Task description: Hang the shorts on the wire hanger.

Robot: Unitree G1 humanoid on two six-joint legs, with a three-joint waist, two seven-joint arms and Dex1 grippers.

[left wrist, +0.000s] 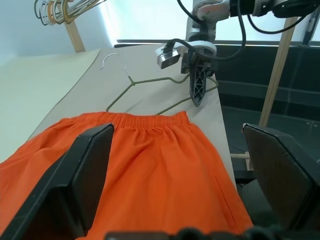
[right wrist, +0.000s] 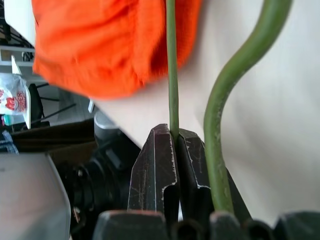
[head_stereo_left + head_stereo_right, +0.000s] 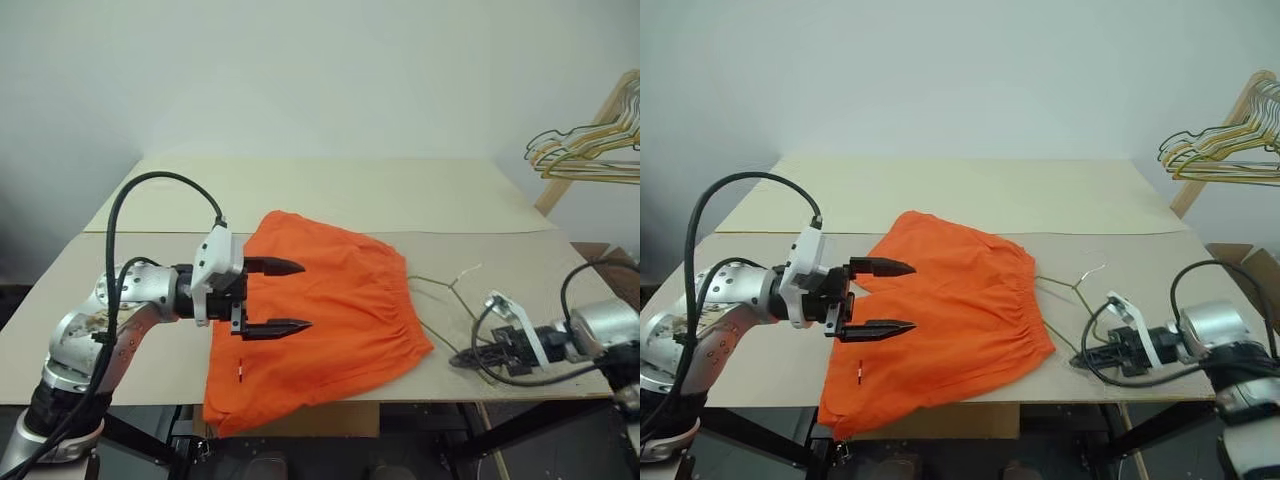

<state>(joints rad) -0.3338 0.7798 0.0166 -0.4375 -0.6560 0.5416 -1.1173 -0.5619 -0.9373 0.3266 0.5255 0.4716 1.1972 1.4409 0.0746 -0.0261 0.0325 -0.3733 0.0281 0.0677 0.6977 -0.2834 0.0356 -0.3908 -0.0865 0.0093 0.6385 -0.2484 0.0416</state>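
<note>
Head views: shorts point(image 3: 320, 320) lay flat at the counter's point(image 3: 330, 195) near edge, hem end drooping over it, waistband toward the right side. Wire hanger point(image 3: 440, 290) sat on the counter just beside the waistband, one end going under the fabric. Left gripper point(image 3: 276, 297) hovered over the shorts, fingers spread wide, holding nothing. Right gripper point(image 3: 1089, 355) was low at the near-right edge, by the hanger.

Left wrist view: elastic waistband was gathered, hanger hook point(image 1: 111, 59) pointed toward the far edge, right gripper's tip was down on the hanger's lower wire.

Right wrist view: right gripper was pinched tight on the thin wire.

Handling, my read: shorts are light, limp, will bunch and slide; best taken at the waistband. Hanger is light and springy, so it'll flex and twist in a one-point pinch; grip near a corner.
</note>
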